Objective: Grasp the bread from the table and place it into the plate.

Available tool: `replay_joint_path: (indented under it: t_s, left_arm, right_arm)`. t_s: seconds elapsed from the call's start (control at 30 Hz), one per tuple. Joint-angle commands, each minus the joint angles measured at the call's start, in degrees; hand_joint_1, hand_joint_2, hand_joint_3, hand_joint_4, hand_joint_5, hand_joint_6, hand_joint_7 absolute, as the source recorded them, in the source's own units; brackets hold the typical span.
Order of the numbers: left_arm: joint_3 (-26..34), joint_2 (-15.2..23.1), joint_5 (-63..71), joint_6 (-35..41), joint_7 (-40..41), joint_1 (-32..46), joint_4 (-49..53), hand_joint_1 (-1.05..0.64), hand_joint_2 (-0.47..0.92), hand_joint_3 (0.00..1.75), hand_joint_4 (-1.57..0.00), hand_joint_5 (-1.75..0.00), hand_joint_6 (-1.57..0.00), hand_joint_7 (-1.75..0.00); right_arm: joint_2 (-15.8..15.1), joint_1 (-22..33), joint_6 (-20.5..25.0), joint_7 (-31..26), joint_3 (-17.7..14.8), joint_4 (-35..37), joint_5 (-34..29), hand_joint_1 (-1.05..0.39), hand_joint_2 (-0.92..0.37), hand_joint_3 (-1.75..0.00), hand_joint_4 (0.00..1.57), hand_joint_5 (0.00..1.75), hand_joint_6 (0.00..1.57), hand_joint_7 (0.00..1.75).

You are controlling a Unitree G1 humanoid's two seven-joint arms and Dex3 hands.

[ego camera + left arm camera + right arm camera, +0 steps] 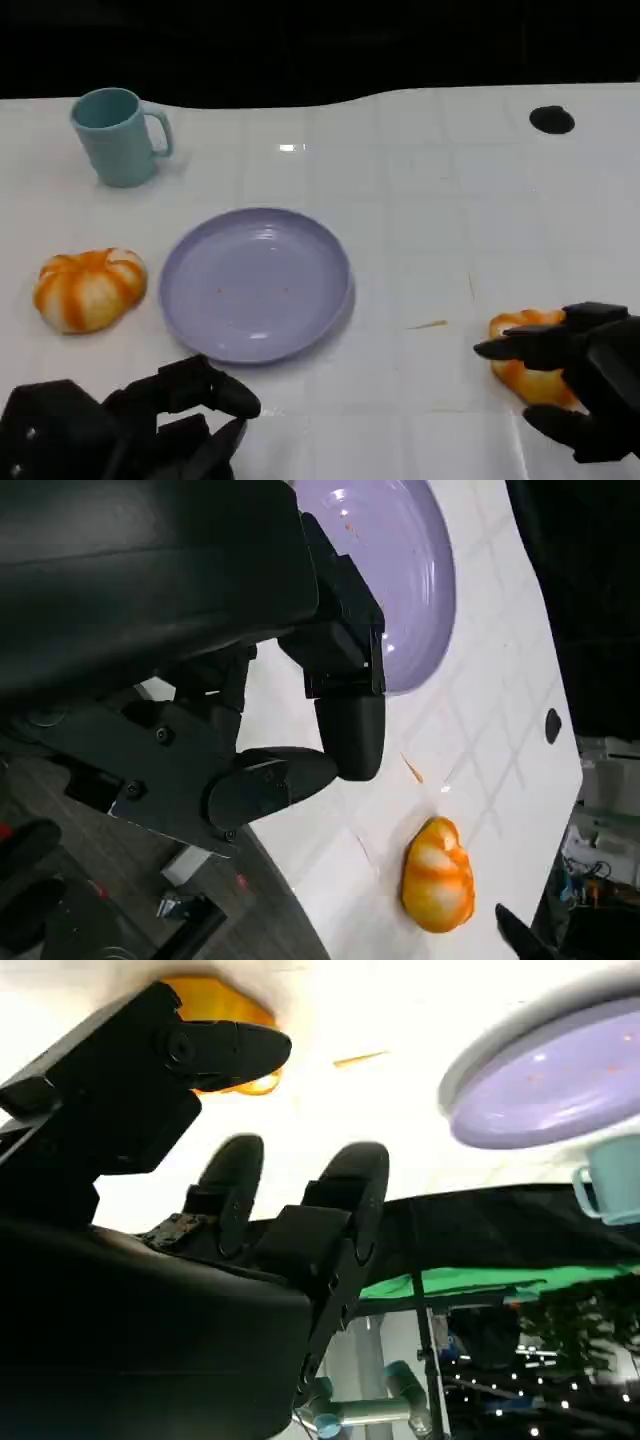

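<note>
Two orange-and-white bread rolls lie on the white table. One bread sits left of the lilac plate, which holds nothing. The other bread lies at the right, under my right hand. That hand's fingers reach over and around the roll with gaps between them; no closed grip shows. My left hand hangs low near the front edge, just short of the plate, its fingers closed together and holding nothing.
A teal mug stands at the back left, also seen beyond the plate as a mug. A black round mark lies at the back right. A small crumb lies between plate and right bread.
</note>
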Motion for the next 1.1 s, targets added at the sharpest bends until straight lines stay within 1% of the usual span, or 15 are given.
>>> replay_joint_path:
  t_s: [0.03,0.1,0.17,0.27,0.47,0.57,0.7,0.77,0.9,1.1]
  left_arm:
    - [0.19,0.45,0.54,-0.76,0.02,0.06,0.05,-0.27,0.78,0.69,-0.66,-1.75,-0.62,-1.30]
    - [0.23,0.39,0.47,-0.55,0.11,0.06,0.00,-0.28,0.78,0.69,-0.66,-1.75,-0.62,-1.30]
    - [0.13,0.50,0.66,-0.73,0.08,0.09,-0.02,-0.27,0.79,0.69,-0.66,-1.75,-0.62,-1.30]
    - [0.20,0.42,0.47,-0.35,0.14,0.01,-0.09,-0.28,0.79,0.69,-0.66,-1.75,-0.62,-1.30]
    - [0.04,0.45,0.83,-0.56,0.34,0.11,-0.20,-0.29,0.78,0.69,-0.65,-1.75,-0.62,-1.30]
    - [0.02,0.47,0.95,-0.40,0.28,0.21,-0.47,-0.29,0.78,0.69,-0.65,-1.75,-0.62,-1.30]
    - [0.18,0.15,0.78,0.25,0.41,0.31,-0.81,-0.29,0.78,0.69,-0.65,-1.75,-0.62,-1.30]
    - [0.12,0.16,1.00,0.11,0.49,0.33,-0.81,-0.29,0.77,0.69,-0.65,-1.75,-0.62,-1.30]
    - [0.30,-0.07,0.37,0.32,0.22,0.40,-0.96,-0.29,0.77,0.69,-0.65,-1.75,-0.62,-1.29]
    - [0.10,0.02,0.85,0.25,0.41,0.58,-1.35,-0.29,0.77,0.69,-0.68,-1.75,-0.64,-1.29]
  right_arm:
    - [-1.60,0.33,3.35,3.85,0.13,-3.60,-3.47,-0.30,-0.57,-0.26,0.34,0.27,0.56,0.00]
    - [-1.60,0.14,4.62,5.45,0.30,-4.61,-4.63,-0.32,-0.61,-0.19,0.29,0.25,0.50,0.00]
    - [-1.69,-0.18,5.79,7.26,0.46,-5.50,-5.70,-0.33,-0.64,-0.15,0.23,0.23,0.44,0.00]
    - [-2.05,-0.74,6.86,9.17,0.89,-5.88,-7.33,-0.35,-0.67,-0.08,0.18,0.26,0.41,0.00]
    - [-2.83,-2.67,8.88,12.11,2.54,-3.44,-10.74,-0.37,-0.71,-0.03,0.11,0.29,0.35,0.00]
    - [-3.00,-3.81,9.86,13.33,3.07,-1.84,-11.03,-0.38,-0.72,-0.03,0.09,0.30,0.34,0.00]
    - [-3.08,-5.86,10.28,13.29,3.72,2.26,-9.76,-0.37,-0.74,-0.02,0.08,0.31,0.35,0.01]
    - [-3.09,-6.73,10.63,13.78,4.04,3.77,-8.80,-0.36,-0.75,-0.02,0.11,0.33,0.37,0.01]
    - [-3.35,-9.91,11.13,13.57,5.86,9.48,-8.65,-0.38,-0.77,-0.02,0.16,0.33,0.39,0.01]
    - [-2.93,-14.34,12.88,13.67,7.95,16.87,-6.96,-0.39,-0.81,-0.01,0.20,0.24,0.41,0.01]
